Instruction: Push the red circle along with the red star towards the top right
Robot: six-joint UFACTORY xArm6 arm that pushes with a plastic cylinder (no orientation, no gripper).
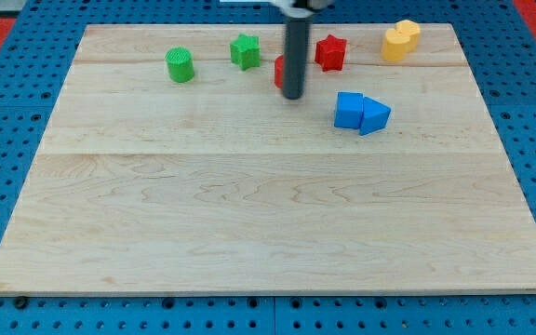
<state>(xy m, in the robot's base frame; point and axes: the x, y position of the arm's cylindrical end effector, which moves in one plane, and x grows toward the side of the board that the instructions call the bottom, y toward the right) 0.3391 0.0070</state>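
The red star (331, 52) lies near the view's top, right of centre. The red circle (278, 71) sits just left of it and is mostly hidden behind my dark rod. My tip (292, 95) rests on the board right at the red circle's lower right side, touching or nearly touching it. The red star is a short gap to the upper right of my tip.
A green star (245, 50) and a green cylinder (180, 65) lie at the top left. Yellow blocks (400, 40) sit at the top right. A blue cube (348, 109) and a blue triangle (374, 115) touch each other right of my tip. The wooden board (268, 214) ends in blue pegboard.
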